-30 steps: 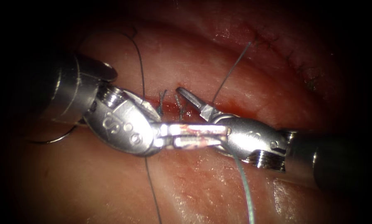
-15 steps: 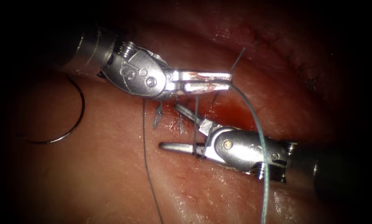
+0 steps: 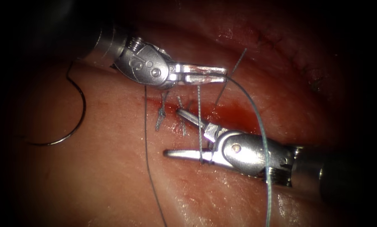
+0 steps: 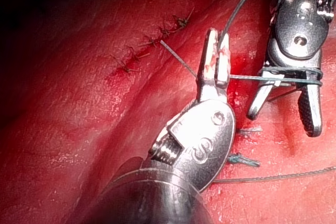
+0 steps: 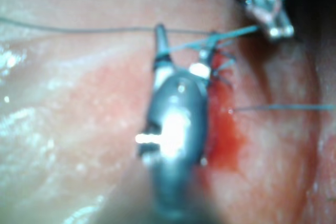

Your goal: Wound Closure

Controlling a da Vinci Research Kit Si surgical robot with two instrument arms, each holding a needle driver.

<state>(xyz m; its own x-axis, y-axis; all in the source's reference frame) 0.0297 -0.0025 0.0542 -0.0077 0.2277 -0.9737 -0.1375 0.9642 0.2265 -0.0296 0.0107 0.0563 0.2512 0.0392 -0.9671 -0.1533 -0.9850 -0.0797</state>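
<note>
From above, my left tool [image 3: 222, 75] pinches the thread [image 3: 255, 122]; my right tool [image 3: 177, 132] gapes, thread looped round it. The needle [image 3: 72, 122] lies free, left of the cut [image 3: 234, 115]. Left wrist: the thread looks thin and floppy. Right wrist: wet tissue [image 5: 68, 103]; I'd grab mid-strand.

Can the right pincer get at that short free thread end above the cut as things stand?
Probably not: the right pincer stands open with thread looped round it, its jaws pointing away from the free thread end, the left pincer between. The left pincer holds the long strand.
</note>
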